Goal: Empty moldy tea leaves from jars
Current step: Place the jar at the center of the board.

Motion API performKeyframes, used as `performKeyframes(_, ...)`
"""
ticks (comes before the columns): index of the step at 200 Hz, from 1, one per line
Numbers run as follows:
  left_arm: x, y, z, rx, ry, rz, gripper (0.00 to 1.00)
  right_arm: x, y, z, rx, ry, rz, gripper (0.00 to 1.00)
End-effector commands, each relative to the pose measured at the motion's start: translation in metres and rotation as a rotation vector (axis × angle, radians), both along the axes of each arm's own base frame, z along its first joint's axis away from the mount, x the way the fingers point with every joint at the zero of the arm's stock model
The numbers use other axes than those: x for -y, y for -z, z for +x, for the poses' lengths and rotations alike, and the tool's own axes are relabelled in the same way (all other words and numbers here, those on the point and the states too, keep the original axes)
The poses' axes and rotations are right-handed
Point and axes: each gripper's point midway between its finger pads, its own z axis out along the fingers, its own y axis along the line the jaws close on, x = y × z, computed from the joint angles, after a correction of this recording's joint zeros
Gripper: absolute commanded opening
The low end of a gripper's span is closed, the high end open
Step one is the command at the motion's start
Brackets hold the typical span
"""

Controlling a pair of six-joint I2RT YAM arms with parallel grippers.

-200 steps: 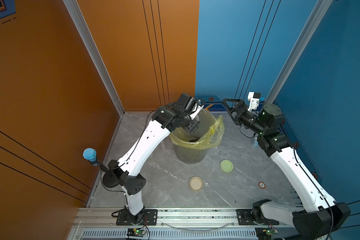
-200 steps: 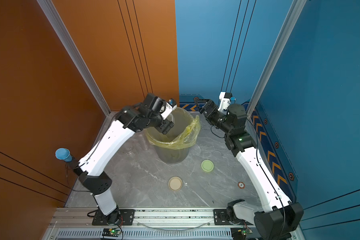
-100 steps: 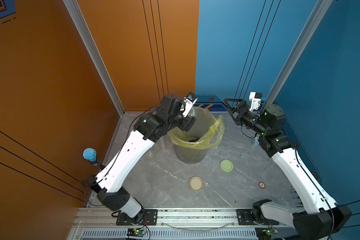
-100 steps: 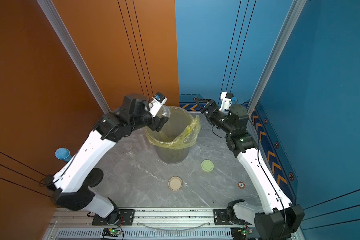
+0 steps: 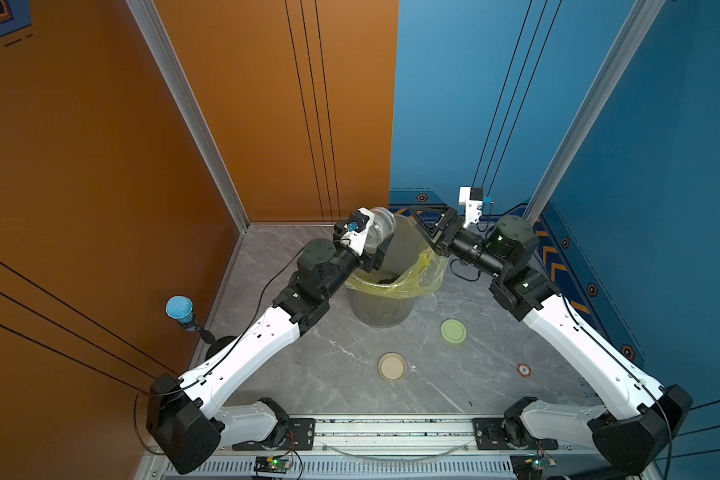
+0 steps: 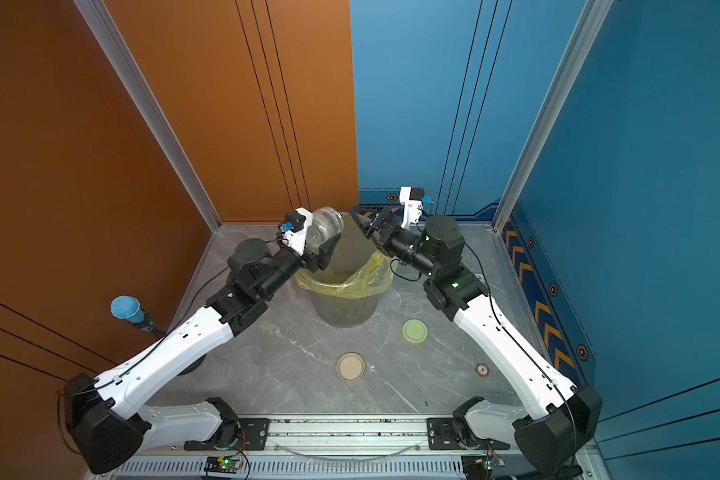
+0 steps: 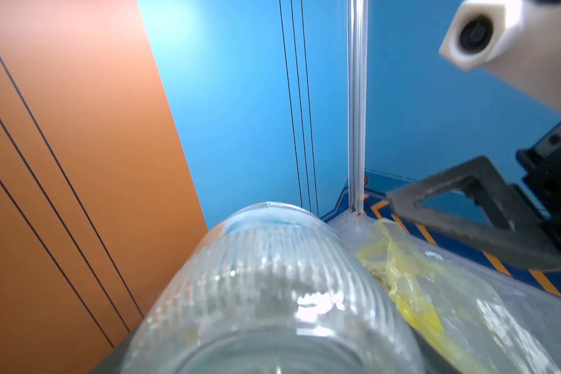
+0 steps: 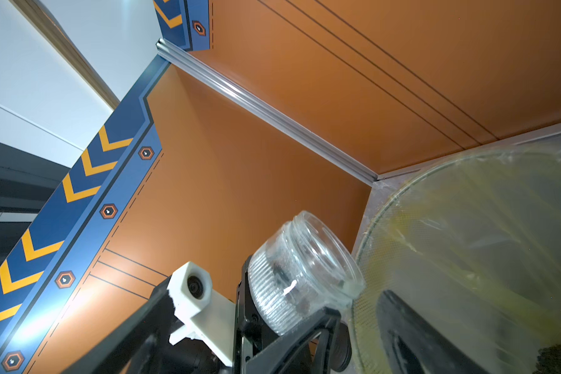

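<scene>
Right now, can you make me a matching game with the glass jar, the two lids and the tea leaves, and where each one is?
Things
1. glass jar
2. green lid
3. beige lid
4. tea leaves

Places
A. flat on the table, on the side of the right arm
B. inside the yellow bag in the bin
C. up in the air, held by the left gripper
D. flat on the table, nearest the front rail

Pairs: 1-C, 2-A, 3-D, 4-B
</scene>
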Motion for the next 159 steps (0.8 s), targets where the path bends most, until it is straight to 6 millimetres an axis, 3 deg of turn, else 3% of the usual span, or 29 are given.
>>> performKeyframes(1,-0.022,-0.093,-0.042,0.310,0.060,-0.235,0.38,-0.016,-0.010,0.002,0.033,-0.015,0.009,1.00)
performKeyframes(51,-0.022,-0.105,-0.057,0.377,0.118,-0.271,0.38,-0.039,-0.020,0.005,0.033,-0.080,0.063,1.00)
performKeyframes(57,-0.019,-0.093,-0.054,0.355,0.122,-0.260,0.38,-0.041,-0.023,0.007,0.036,-0.090,0.078,1.00)
performKeyframes(95,-0.021,-0.082,-0.050,0.338,0.116,-0.269,0.38,-0.048,-0.039,0.008,0.059,-0.122,0.155,1.00)
performKeyframes(159,-0.018,-0.086,-0.050,0.349,0.156,-0.291,0.38,-0.073,-0.042,0.007,0.051,-0.183,0.163,1.00)
